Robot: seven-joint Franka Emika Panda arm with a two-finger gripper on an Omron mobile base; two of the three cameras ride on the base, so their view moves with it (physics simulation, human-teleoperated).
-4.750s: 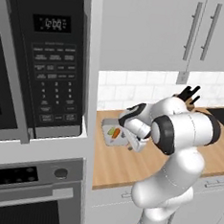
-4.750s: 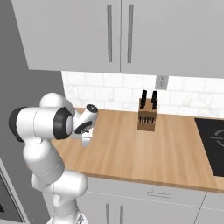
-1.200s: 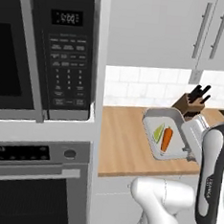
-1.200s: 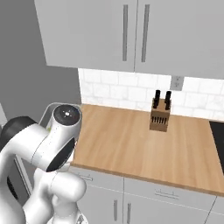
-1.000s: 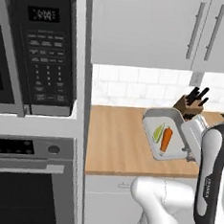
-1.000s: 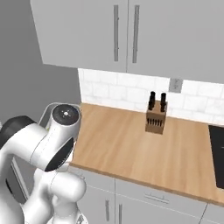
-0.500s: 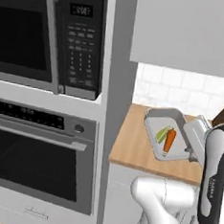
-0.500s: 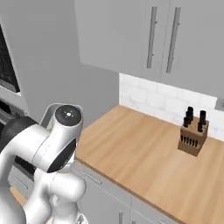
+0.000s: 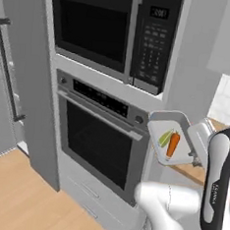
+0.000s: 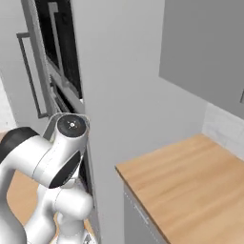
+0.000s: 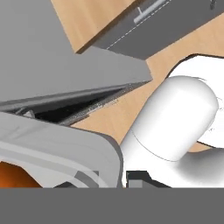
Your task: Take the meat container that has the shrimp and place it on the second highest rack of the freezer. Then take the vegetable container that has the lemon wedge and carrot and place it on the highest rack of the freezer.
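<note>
While the base faces the wall oven (image 9: 102, 140) and the microwave (image 9: 119, 31) above it, the arm carries the vegetable container (image 9: 171, 141) in the air, level with the oven's top edge and just beyond the left end of the table (image 10: 190, 176). Inside the tray lie the lemon wedge (image 9: 165, 138) and the carrot (image 9: 173, 144), side by side and touching or nearly so. The hand (image 9: 199, 144) is clenched on the container's right rim, its fingertips on either side of the rim. The step in hand appears to be the second one: transport of this container toward the freezer (image 9: 7, 73), whose dark bar handle stands at the far left. The next move calls for further travel leftward, the tray kept level, then a lift to the highest rack.
</note>
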